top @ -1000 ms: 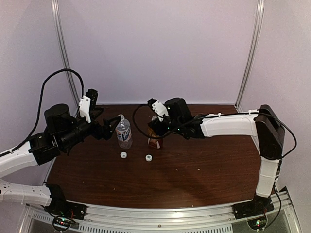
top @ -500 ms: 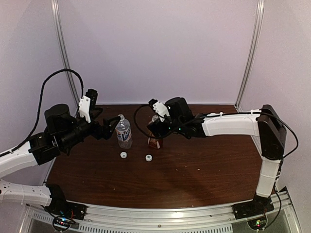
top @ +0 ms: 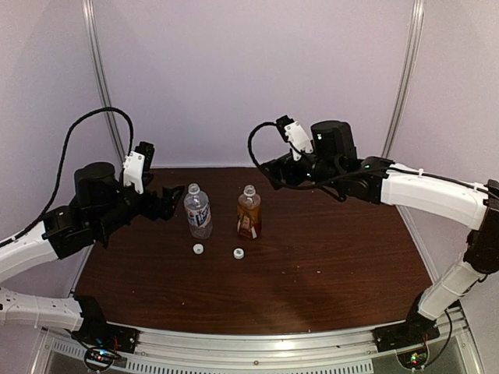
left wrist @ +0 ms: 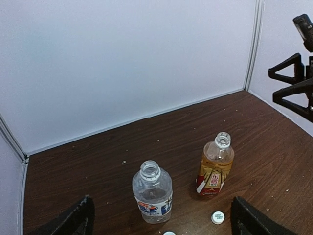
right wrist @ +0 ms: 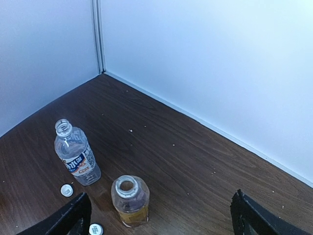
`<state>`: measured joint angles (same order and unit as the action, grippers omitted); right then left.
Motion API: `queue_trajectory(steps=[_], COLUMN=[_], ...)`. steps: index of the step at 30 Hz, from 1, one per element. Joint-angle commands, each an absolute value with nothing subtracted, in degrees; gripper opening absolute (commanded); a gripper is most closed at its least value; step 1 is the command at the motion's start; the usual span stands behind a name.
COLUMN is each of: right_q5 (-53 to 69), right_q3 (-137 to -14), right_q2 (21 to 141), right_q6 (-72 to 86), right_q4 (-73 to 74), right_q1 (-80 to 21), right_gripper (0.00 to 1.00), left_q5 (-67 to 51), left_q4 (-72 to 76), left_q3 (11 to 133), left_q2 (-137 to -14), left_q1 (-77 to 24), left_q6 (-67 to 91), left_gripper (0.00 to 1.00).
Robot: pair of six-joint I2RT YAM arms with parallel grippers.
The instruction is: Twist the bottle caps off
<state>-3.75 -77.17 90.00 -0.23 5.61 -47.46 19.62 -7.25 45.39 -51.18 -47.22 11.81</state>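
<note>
In the top view, the clear bottle (top: 198,212) and the amber bottle (top: 249,213) stand upright side by side near the middle of the dark wooden table (top: 327,273). The clear one is on the left and there is a gap between them. Both necks are bare and open, as the wrist views show from above. The left cap (top: 198,249) lies on the table just below the clear bottle in the frame, not touching it. The right cap (top: 238,252) lies just below and slightly left of the amber bottle, also not touching. The two caps are apart from each other. The clear bottle has a white-blue label and the amber bottle a red-yellow one. The left claw (top: 168,200) sits left of the clear bottle, near it but not touching. In the left wrist view its fingers (left wrist: 78,218) are at the two lower corners, spread wide with nothing between them, so it is released. The right claw (top: 271,168) hangs in the upper middle of the top view, above and to the right of the amber bottle and well apart from it. In the right wrist view its fingers (right wrist: 73,215) are also at the lower corners, wide apart and gripping nothing, so it is released too. Both bottles and both caps show far below it, in the lower left of that frame.
</note>
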Motion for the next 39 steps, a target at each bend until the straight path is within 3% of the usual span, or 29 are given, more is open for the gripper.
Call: queue_trajectory(steps=[1, 15, 24, 39], right_q5=[-7.5, -8.3, -10.3, -10.8], right_q3=[-73.3, -62.8, -61.2, -57.2], right_q2=[83.0, 67.7, 64.1, 60.7], right_q6=[2.9, 3.4, 2.6, -1.5], right_q4=[10.9, 11.5, 11.8, 11.2], right_q1=[-44.4, -32.6, -32.6, -32.6], right_gripper=[1.0, 1.0, 1.0, 1.0], left_q5=[23.8, 12.4, 9.6, 7.4], left_q4=[-8.0, -8.9, -12.5, -9.3], left_q3=[47.1, 48.5, 53.3, 45.6], left_q2=[-49.7, -46.8, -48.8, -45.1], left_q1=[-45.2, -30.5, -28.9, -29.0], left_q6=[11.9, 13.3, 6.8, 1.5], left_gripper=[0.98, 0.98, 0.98, 0.98])
